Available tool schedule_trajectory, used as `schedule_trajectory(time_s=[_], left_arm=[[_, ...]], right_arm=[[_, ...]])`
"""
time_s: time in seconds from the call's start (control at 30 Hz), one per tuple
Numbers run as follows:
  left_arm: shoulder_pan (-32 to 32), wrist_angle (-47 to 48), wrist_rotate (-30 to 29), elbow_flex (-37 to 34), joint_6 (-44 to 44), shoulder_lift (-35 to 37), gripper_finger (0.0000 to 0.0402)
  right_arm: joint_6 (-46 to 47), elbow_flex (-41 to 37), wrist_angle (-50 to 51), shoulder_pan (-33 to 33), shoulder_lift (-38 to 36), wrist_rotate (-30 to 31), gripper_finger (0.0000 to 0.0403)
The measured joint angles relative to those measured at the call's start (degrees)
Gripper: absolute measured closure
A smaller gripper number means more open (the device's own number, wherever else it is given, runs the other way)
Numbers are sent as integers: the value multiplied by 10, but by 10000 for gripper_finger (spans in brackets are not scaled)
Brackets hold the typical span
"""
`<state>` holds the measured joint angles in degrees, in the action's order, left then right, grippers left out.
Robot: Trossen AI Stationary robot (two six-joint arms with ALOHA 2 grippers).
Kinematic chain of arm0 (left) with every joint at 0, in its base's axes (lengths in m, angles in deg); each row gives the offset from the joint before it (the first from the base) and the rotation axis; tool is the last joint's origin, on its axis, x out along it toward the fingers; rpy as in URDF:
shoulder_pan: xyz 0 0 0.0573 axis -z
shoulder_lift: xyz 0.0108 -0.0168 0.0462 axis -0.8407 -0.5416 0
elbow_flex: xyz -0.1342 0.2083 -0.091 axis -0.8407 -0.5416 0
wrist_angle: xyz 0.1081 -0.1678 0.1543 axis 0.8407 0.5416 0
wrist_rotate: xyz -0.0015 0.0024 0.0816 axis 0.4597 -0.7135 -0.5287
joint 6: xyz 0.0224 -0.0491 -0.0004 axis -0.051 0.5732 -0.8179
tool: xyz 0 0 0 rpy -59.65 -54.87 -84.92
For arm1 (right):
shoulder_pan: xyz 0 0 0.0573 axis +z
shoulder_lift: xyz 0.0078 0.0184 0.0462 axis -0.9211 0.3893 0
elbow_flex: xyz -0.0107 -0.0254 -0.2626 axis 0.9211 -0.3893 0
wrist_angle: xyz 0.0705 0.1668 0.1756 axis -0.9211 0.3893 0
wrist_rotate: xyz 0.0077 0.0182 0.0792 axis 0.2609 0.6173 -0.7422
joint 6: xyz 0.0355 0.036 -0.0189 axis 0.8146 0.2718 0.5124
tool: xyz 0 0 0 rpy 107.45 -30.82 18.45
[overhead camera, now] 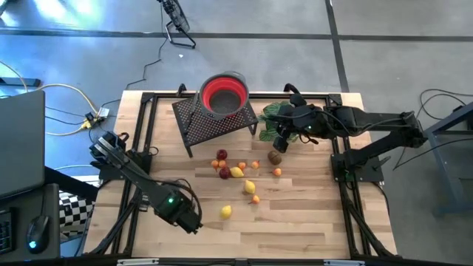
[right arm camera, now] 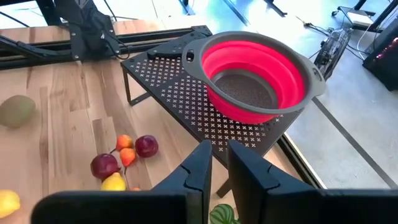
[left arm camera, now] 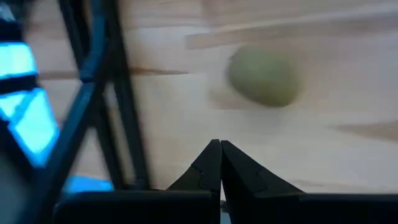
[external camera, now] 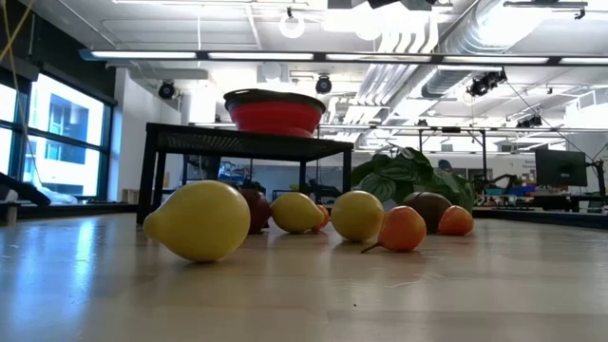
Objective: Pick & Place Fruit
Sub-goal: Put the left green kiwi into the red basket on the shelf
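A: Where does the fruit (overhead camera: 238, 172) lie?

B: It is scattered over the middle of the wooden table (overhead camera: 310, 222): 3 yellow lemons, with 1 lemon (overhead camera: 226, 211) lying alone toward the near edge, dark red pieces, small orange balls, and a brownish kiwi (overhead camera: 275, 157) toward the right.

A: And the left gripper (overhead camera: 194, 224)?

B: It is moving above the near-left part of the table, fingers (left arm camera: 214, 167) pressed together, holding nothing.

A: The right gripper (overhead camera: 279, 143)?

B: It hangs above the table near the far edge, between the green plant (overhead camera: 275, 114) and the kiwi. Its fingers (right arm camera: 200, 167) stand a narrow gap apart; nothing is visible between them.

A: What else stands there?

B: A red colander (overhead camera: 224, 94) rests on a black perforated stand (overhead camera: 214, 122) at the far edge.
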<state>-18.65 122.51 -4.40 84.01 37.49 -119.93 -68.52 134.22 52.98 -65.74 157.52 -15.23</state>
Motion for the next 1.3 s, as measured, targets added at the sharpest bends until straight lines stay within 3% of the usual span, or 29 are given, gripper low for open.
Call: schedule_trajectory(time_s=[0.2,0.47,0.6,0.77,1.0,1.3], left_arm=[[39,-63,-70,-77,-36,0,401],[81,-235,-58,-184,-20,0,401],[88,-258,-58,-225,6,0,401],[88,-260,-91,-250,-6,0,401],[87,-404,-118,-292,-38,2,401],[89,-393,-170,-295,14,2,401]], right_arm=[[0,0,0,0,0,0,359],[0,0,-5,0,0,0,359],[4,0,-12,0,0,0,359],[20,0,-12,0,0,0,359],[22,0,-12,0,0,0,359],[22,0,-20,0,0,0,359]])
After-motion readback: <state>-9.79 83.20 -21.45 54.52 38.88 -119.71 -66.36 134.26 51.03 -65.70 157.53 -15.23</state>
